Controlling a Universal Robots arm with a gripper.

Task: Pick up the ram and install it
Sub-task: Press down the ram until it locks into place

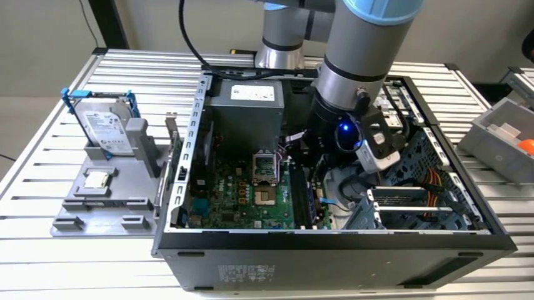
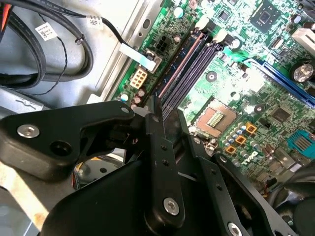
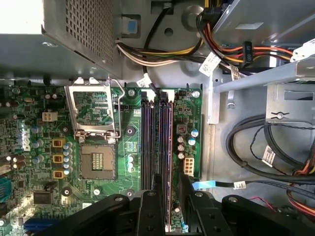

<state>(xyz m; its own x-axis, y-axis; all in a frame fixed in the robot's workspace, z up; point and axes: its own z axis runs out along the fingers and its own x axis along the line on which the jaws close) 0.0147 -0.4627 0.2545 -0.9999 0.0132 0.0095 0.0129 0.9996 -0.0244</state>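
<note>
My gripper (image 1: 321,172) reaches down inside the open computer case (image 1: 179,187), right over the memory slots beside the open processor socket (image 3: 96,160). In both wrist views its black fingers (image 3: 158,196) stand apart astride the slot nearest the motherboard's edge. The ram (image 3: 169,157) is a thin dark strip seen edge-on, running along that slot from between the fingertips, with the gripper (image 3: 171,186) open around it. In the second wrist view the ram (image 2: 182,66) runs away from the gripper (image 2: 168,118) along the slot. Whether it is pressed fully home I cannot tell.
On the exterior view's left, a grey fixture (image 1: 109,206) holds a silver hard drive (image 1: 104,128) in a blue frame and a small square processor chip (image 1: 97,179). Cable bundles (image 3: 256,142) and the drive cage (image 1: 409,206) crowd the slots' far side. A grey bin (image 1: 501,131) stands on the right.
</note>
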